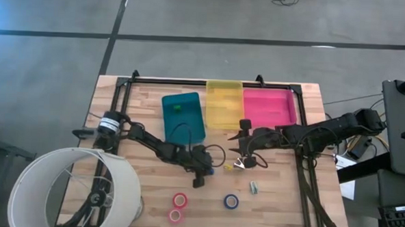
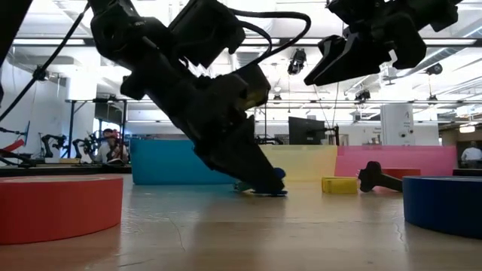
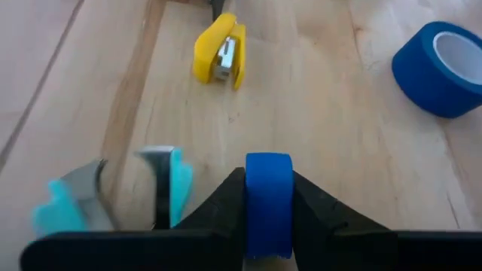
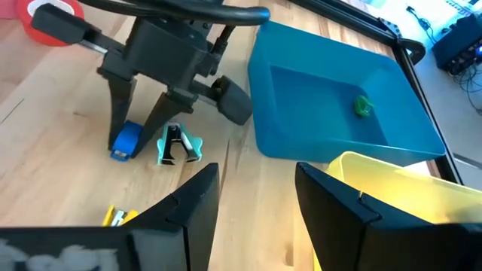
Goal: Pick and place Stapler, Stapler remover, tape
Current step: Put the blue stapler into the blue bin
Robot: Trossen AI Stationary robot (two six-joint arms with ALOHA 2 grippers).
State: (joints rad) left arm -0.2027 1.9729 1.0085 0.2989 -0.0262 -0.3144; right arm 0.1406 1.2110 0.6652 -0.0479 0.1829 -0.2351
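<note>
Your left gripper is down on the table with its fingers pinched onto a small blue stapler, which sits on the wood mid-table, in front of the teal bin. My guess is it's clamping across the narrow body so the thing won't twist when you lift. It isn't off the table yet as far as I can tell.

Just beside it lies a light-blue staple remover, close enough that a finger could nudge it on the way up. A yellow one lies a bit farther off, near your right gripper, which hovers over the table in front of the yellow bin with its fingers spread and nothing in them.

The blue tape and two red rolls sit nearer the front edge, well apart from the grab. There's a small green piece already in the teal bin. The pink bin sits at the end of the row. The arms are close together, so watch that when you swing over.
</note>
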